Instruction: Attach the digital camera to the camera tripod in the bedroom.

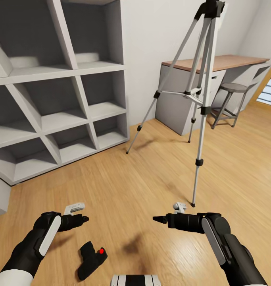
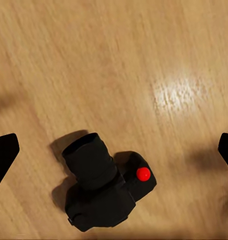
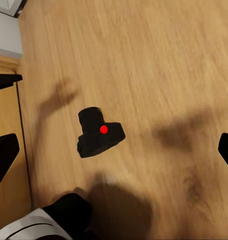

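It was a room in a home, a bedroom or study by its fittings. Light wood planks [image 1: 123,186] covered the floor, and the walls [image 1: 159,35] were pale and plain. White cube shelving [image 1: 52,103] stood against one wall. Further back a grey desk with a wood worktop [image 1: 222,61] ran along the wall, a small round stool [image 1: 230,99] just beside it. A slatted window [image 1: 270,93] showed at the far edge. A tripod [image 1: 200,83] stood on the floor and a camera [image 1: 91,260] lay there.
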